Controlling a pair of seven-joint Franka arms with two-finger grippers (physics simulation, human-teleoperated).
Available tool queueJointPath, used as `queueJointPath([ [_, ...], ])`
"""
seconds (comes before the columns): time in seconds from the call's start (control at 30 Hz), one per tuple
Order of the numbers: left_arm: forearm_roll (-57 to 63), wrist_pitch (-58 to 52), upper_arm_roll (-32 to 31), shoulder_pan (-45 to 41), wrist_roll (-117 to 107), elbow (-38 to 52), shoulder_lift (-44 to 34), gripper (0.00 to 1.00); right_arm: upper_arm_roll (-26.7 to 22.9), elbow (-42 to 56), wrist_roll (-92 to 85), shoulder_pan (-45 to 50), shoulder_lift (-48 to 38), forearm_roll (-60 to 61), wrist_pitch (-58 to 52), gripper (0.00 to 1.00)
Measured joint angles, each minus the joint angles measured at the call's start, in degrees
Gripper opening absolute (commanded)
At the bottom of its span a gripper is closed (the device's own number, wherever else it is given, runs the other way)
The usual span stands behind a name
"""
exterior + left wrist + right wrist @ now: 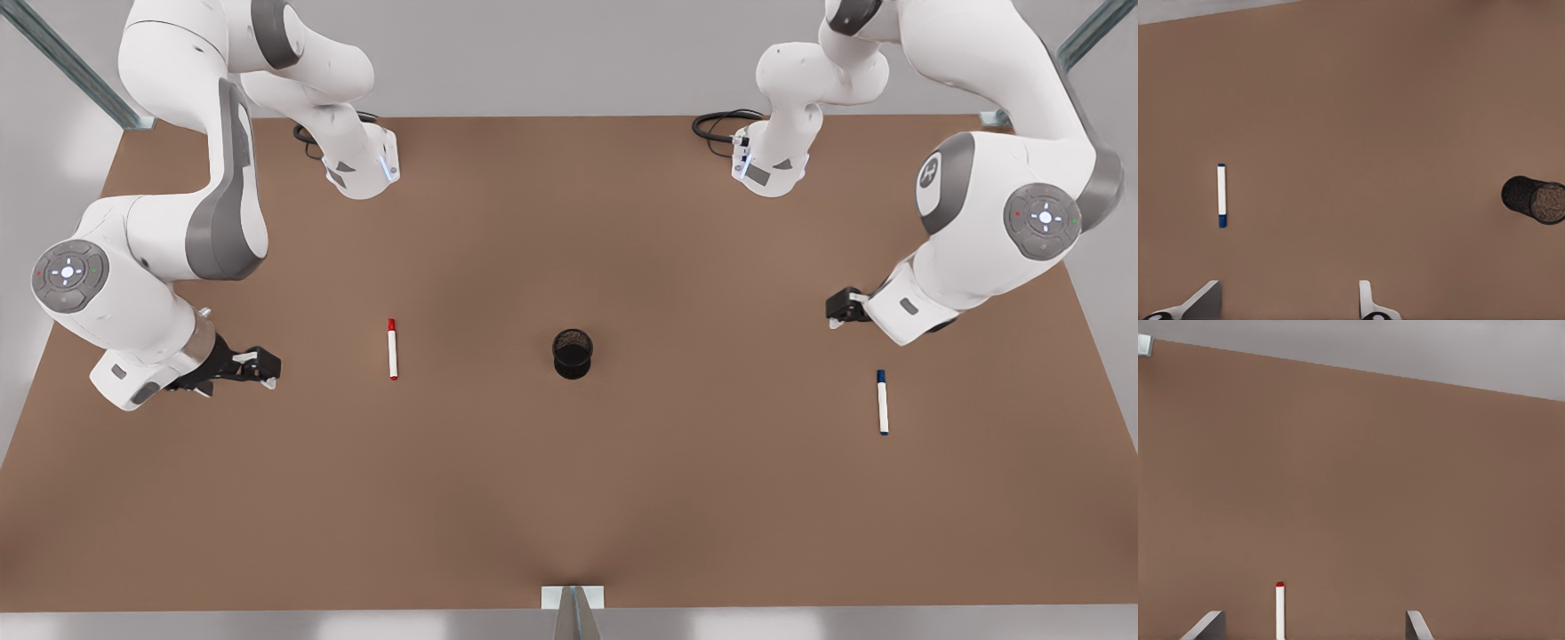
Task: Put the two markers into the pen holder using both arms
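Progress so far: zilch. Both markers lie flat on the table (569,498), red marker (392,349) and blue marker (882,402) either side of the centre pen holder (573,353). Left gripper (840,311) and right gripper (258,366) gape wide, empty.

Brown table (569,498) carries red marker (392,349), pen holder (573,354), blue marker (882,403).

Open brown table (569,498) surrounds the pen holder (573,353) on every side. The red marker (392,349) and blue marker (882,402) lie flat, well apart from it and from each other. The right gripper (267,366) and left gripper (837,313), fingers spread, hang clear of both, apparently above the surface.
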Motion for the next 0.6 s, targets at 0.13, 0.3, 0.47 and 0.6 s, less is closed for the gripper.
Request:
queueJointPath([
  [0.13,0.1,4.0,0.6,4.6,0.4,-0.4,5.2,1.0,0.0,0.0,-0.5,0.0,0.0,0.0,0.3,1.0],
  [0.3,-2.1,19.0,0.6,13.9,3.5,-10.2,14.1,1.0,0.0,0.0,-0.9,0.0,0.0,0.1,0.4,1.0],
  [0.47,-2.7,33.4,0.7,17.7,8.0,-14.0,21.5,1.0,0.4,-10.8,-1.1,-0.8,1.7,0.6,5.9,1.0],
  [0.6,-2.8,40.5,0.8,20.5,12.7,-15.1,24.8,1.0,3.3,-30.5,-0.1,-0.5,-4.1,1.5,15.3,1.0],
])
